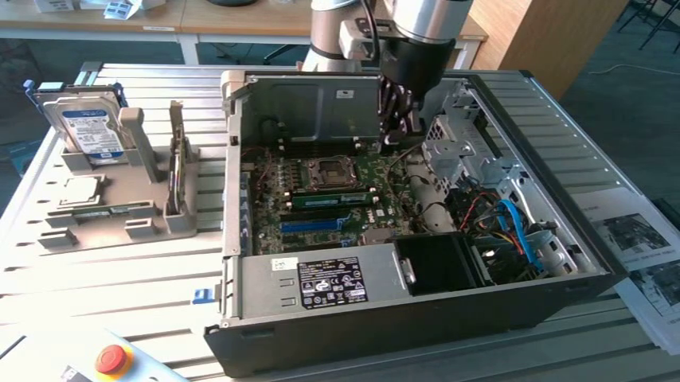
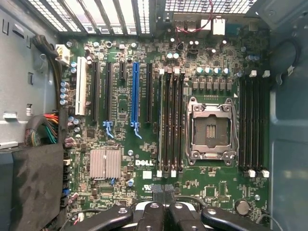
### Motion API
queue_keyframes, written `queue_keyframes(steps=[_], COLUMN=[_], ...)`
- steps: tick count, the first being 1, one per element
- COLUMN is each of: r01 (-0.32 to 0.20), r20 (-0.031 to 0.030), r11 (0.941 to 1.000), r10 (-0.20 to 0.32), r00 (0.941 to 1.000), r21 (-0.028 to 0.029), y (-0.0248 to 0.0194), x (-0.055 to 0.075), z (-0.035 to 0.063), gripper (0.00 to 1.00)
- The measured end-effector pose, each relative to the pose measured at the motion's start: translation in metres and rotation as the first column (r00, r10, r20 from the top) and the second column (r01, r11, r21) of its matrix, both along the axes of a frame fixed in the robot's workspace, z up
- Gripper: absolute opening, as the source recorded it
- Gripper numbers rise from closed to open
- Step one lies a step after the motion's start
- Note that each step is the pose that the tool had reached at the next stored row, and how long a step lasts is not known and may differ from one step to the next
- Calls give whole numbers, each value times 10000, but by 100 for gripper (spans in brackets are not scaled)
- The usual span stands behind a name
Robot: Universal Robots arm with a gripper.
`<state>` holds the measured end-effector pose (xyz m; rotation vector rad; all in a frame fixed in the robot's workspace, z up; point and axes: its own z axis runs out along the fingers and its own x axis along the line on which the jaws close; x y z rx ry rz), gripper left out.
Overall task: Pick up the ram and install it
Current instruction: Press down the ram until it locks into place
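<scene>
The ram (image 1: 330, 199) is a green stick with a pale label, lying along a memory slot of the motherboard (image 1: 372, 171) just in front of the CPU socket (image 1: 324, 171). It stands level in the slot. My gripper (image 1: 396, 142) hangs raised above the board near the stick's end on the exterior view's right, apart from it. In the wrist view the gripper (image 2: 165, 199) is shut, its fingers (image 2: 151, 214) close together with nothing held. The row of memory slots (image 2: 172, 122) runs straight ahead of them, beside the CPU socket (image 2: 210, 126).
A second thin stick (image 1: 177, 155) stands on edge in the grey holder (image 1: 117, 227) outside the case, beside a hard drive (image 1: 91, 131). A blue slot (image 1: 314, 225) (image 2: 135, 91) lies in front of the ram. Drive cages (image 1: 478, 151) and loose cables (image 1: 510, 223) crowd the case's right. A red button (image 1: 111, 360) sits near the front.
</scene>
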<state>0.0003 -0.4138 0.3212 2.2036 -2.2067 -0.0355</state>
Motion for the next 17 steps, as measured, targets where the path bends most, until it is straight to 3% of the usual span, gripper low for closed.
queue_keyframes(steps=[17], r01=[0], r20=[16], r11=[10000], r10=[0], r00=[10000], r21=[-1], y=[0], x=[0], z=[-145], gripper=[11])
